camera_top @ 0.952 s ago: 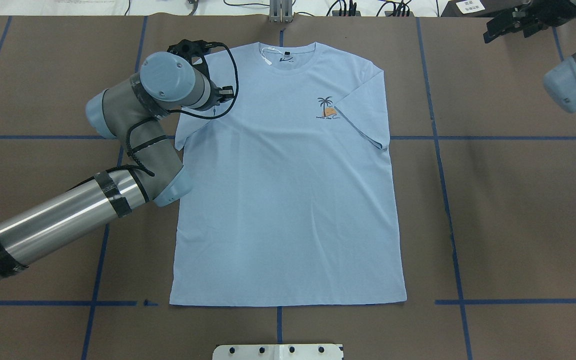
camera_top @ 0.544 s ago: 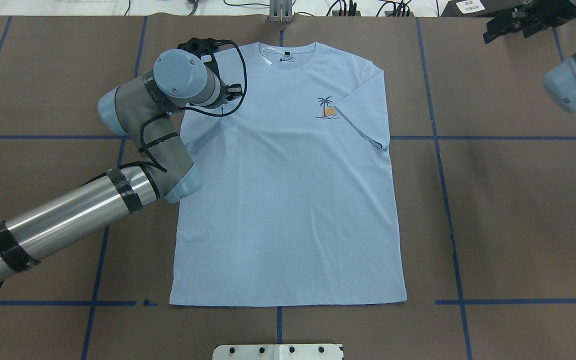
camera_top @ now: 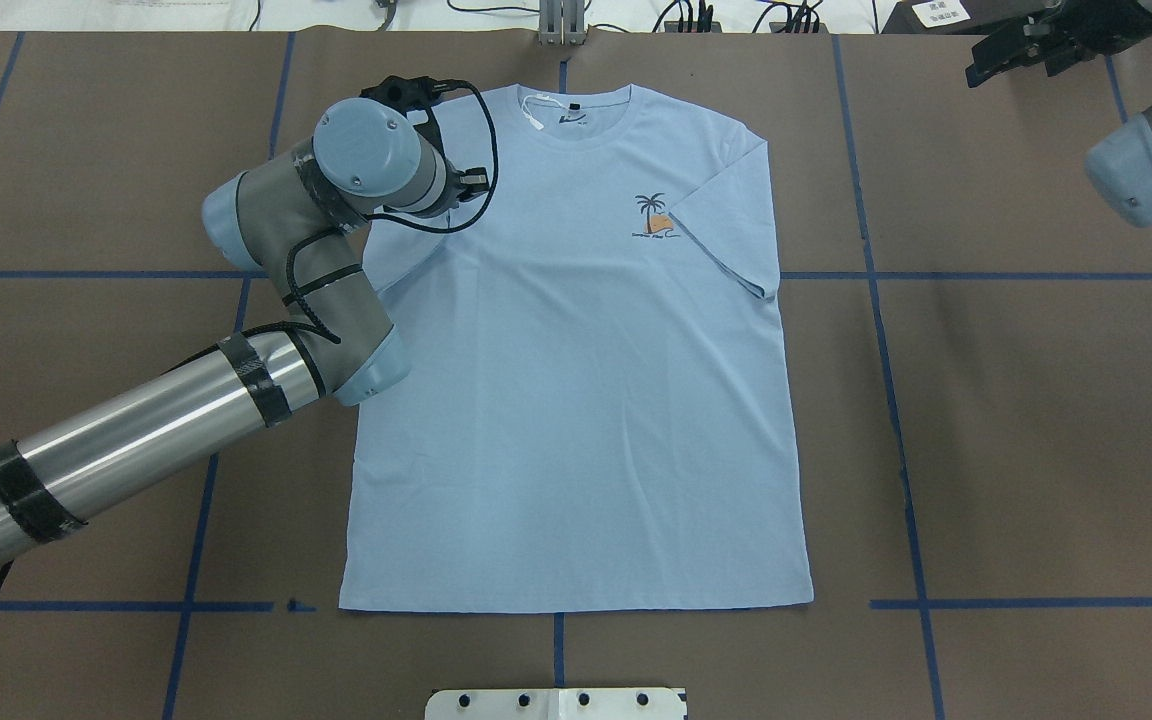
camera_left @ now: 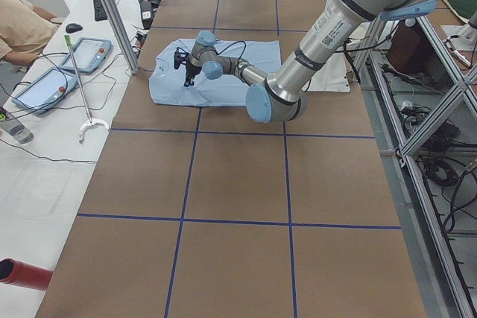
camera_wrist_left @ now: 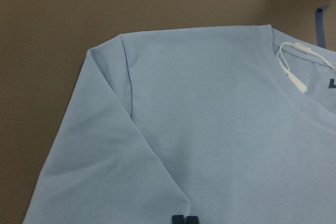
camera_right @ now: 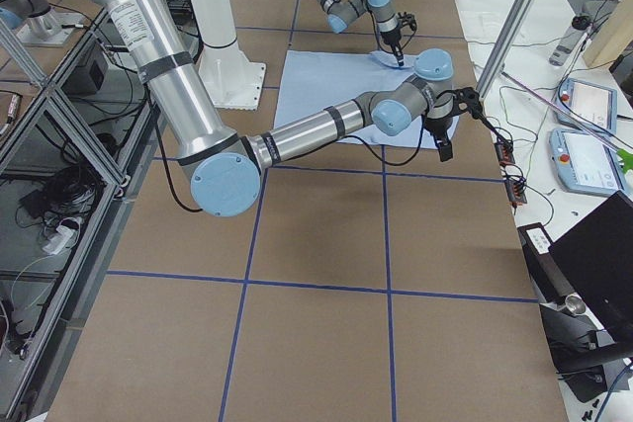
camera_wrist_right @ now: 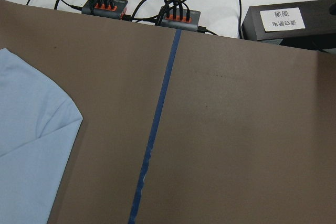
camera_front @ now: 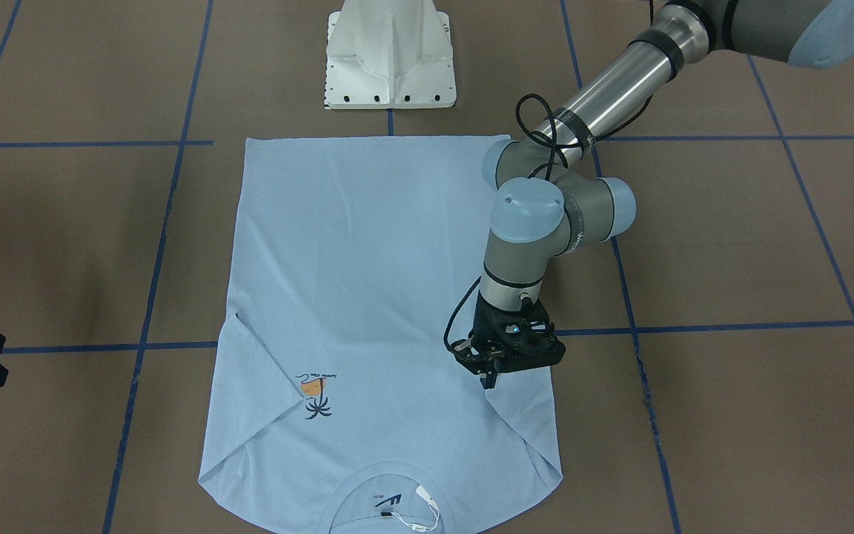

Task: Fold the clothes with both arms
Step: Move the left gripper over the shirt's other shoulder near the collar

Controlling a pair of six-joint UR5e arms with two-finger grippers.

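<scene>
The light blue T-shirt point(camera_top: 576, 400) lies flat, face up, collar at the far edge, with the palm print point(camera_top: 654, 215) and the white string tag point(camera_top: 536, 115) showing. Both sleeves are turned in over the body. My left gripper point(camera_front: 490, 380) is shut on the tip of the shirt's left-side sleeve point(camera_front: 523, 415) and holds it low over the chest. Its closed fingertips point(camera_wrist_left: 185, 219) show at the bottom of the left wrist view. My right gripper point(camera_top: 986, 60) hangs over the table near its far right corner, away from the shirt point(camera_wrist_right: 26, 145). It looks open and empty.
The white pedestal base point(camera_front: 390, 59) stands at the near edge by the hem. Blue tape lines point(camera_top: 866, 270) cross the brown table. Cable hubs point(camera_wrist_right: 178, 17) and a black box point(camera_wrist_right: 289, 22) lie past the far edge. Operator tablets point(camera_left: 82, 53) lie on a side bench.
My left arm has moved right and slightly away, drawing the sleeve further in over the shirt's body. The right arm has barely moved.
</scene>
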